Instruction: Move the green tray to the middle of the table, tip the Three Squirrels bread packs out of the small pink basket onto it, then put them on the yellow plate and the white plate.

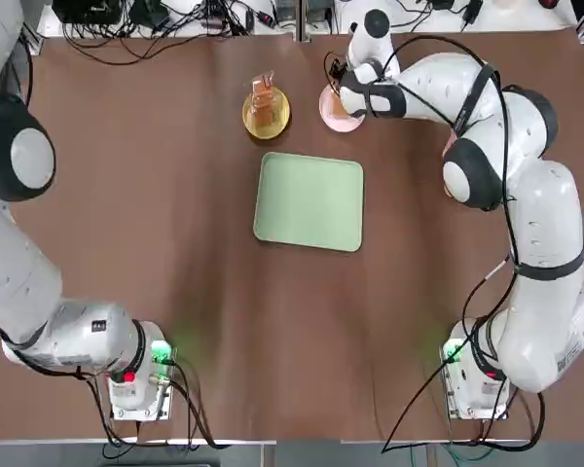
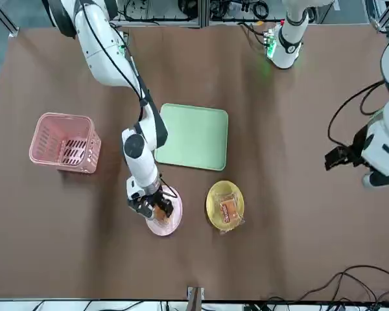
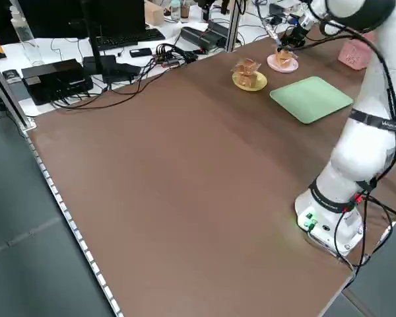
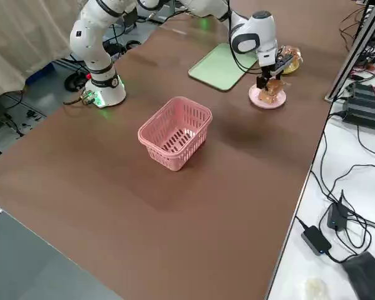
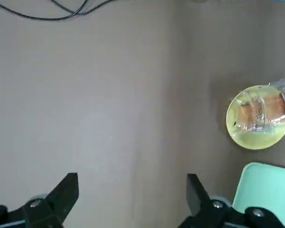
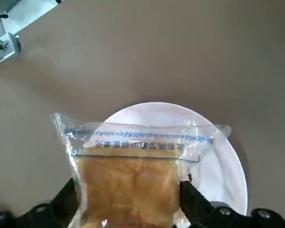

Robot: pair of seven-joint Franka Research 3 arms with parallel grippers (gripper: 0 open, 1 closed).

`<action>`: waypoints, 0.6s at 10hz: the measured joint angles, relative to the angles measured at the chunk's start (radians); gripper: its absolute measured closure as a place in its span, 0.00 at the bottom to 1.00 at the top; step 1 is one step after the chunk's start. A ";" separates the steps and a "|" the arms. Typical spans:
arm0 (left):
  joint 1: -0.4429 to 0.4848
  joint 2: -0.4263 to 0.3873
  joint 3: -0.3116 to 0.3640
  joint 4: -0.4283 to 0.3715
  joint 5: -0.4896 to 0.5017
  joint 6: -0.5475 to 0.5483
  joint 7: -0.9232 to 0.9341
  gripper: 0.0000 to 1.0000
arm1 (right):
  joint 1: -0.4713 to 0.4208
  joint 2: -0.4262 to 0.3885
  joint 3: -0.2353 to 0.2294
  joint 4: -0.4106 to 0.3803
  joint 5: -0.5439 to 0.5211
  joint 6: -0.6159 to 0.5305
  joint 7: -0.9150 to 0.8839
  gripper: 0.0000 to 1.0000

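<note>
Clear crinkly pack point(image 6: 133, 175), round white plate point(image 6: 218, 156).

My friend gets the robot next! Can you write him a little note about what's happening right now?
Right gripper: open, over the white plate, fingers either side of a bread pack lying there.
Left gripper: open, empty, above bare table.
Yellow plate has bread packs.
Green tray is mid-table and bare; pink basket looks empty.
Done: tray moved, basket tipped, packs plated.
Left: pull the right arm back.
</note>
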State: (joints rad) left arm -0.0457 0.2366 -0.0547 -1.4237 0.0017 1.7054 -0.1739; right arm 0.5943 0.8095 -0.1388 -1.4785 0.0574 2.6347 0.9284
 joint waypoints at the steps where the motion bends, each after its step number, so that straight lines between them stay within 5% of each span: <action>1: -0.031 -0.035 0.023 -0.057 -0.002 0.034 0.001 0.00 | 0.000 0.000 0.000 0.001 0.000 -0.006 0.000 0.04; 4: -0.051 -0.164 0.024 -0.267 -0.002 0.173 0.000 0.00 | 0.000 0.000 0.000 0.004 0.000 -0.031 -0.001 0.01; 6: -0.052 -0.197 0.024 -0.310 -0.002 0.183 0.000 0.00 | 0.002 -0.002 0.001 0.011 0.000 -0.054 -0.001 0.01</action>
State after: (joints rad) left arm -0.0981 0.0397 -0.0306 -1.7342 -0.0008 1.8882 -0.1743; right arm 0.5965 0.8076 -0.1382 -1.4675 0.0573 2.5811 0.9275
